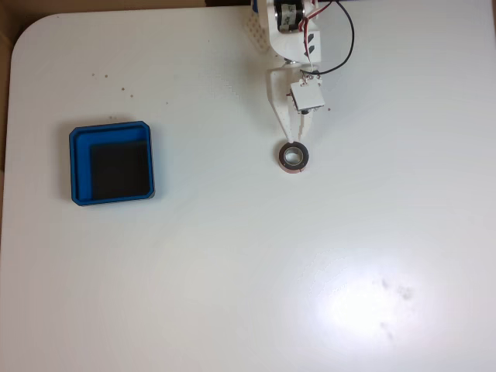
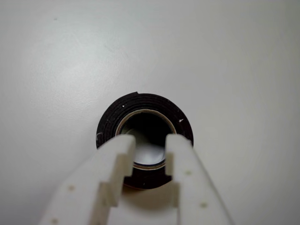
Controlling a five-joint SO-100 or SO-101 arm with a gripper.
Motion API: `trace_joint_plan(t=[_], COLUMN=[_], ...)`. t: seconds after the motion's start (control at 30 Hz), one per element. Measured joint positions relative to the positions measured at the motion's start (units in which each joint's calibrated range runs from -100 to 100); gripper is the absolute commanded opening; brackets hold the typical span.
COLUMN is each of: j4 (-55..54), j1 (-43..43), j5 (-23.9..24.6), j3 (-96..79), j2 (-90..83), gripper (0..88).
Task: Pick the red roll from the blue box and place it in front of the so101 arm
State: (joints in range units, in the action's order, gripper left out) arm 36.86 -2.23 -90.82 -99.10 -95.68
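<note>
The red roll (image 1: pixel 283 158) lies flat on the white table, just below the so101 arm (image 1: pixel 288 35) in the fixed view. Its dark top face (image 2: pixel 140 101) and pale core sit at the centre of the wrist view. My gripper (image 1: pixel 299 139) hangs right over the roll's near edge. Its two white fingers stand a little apart, and the roll's rim and core show through the gap (image 2: pixel 150 139). Neither finger visibly clamps the roll. The blue box (image 1: pixel 75 167) sits far to the left with its black floor bare.
The white table (image 1: pixel 248 271) stretches wide below and to the right of the roll. Its rounded corner and left edge (image 1: pixel 12 70) lie near the blue box. Red and black wires (image 1: pixel 347 39) loop beside the arm at the top.
</note>
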Motion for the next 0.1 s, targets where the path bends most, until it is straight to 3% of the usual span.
trace_joint_plan(t=[0.1], j4=[0.00], j1=[0.00], j5=[0.00], j3=[0.00], j2=[0.00], gripper=[0.7])
